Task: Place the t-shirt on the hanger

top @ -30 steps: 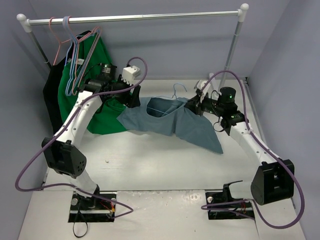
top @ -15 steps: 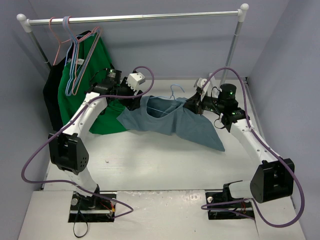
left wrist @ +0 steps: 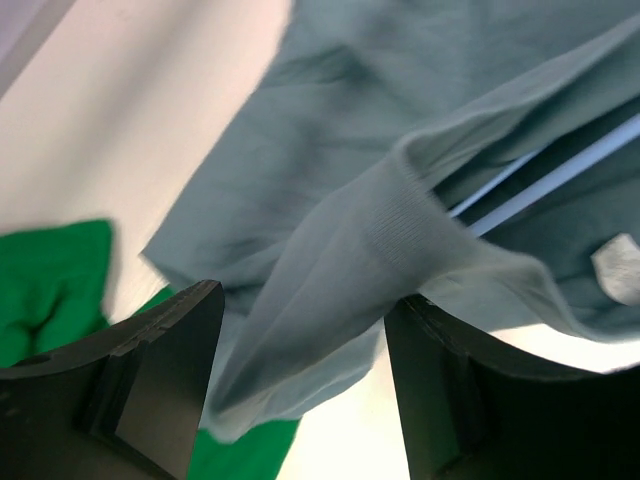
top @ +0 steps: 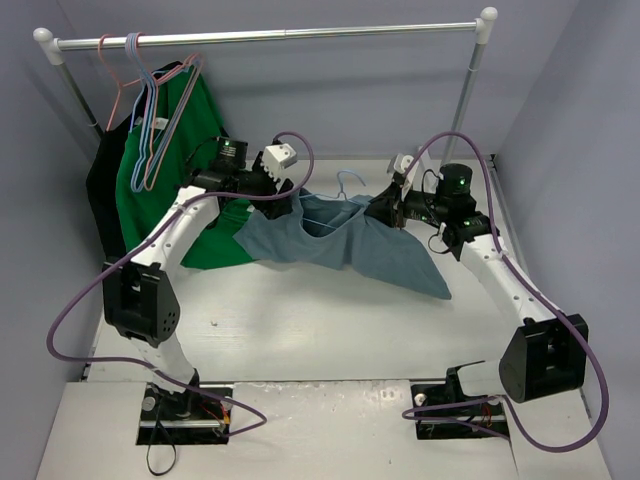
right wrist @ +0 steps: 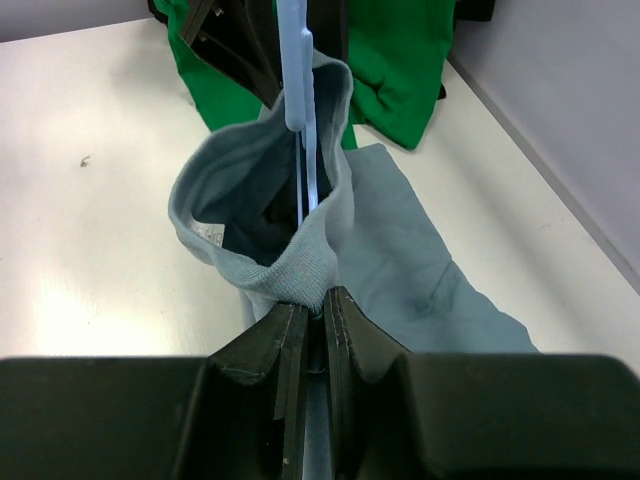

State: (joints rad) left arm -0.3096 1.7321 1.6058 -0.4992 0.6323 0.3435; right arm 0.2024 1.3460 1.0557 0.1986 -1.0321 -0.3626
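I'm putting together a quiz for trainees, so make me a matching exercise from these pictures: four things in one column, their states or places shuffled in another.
1. left claw
2. right claw
3. hanger
4. green shirt

A. hanging at the left end of the rail
B. shut on the collar of the t-shirt
C. open
D. passing through the neck opening

Pairs: 1-C, 2-B, 3-D, 4-A.

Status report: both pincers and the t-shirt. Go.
Left pincer open, astride the t-shirt collar. Right pincer shut on the collar's other side. Hanger inside the neck opening, hook out. Green shirt close beside left pincer.
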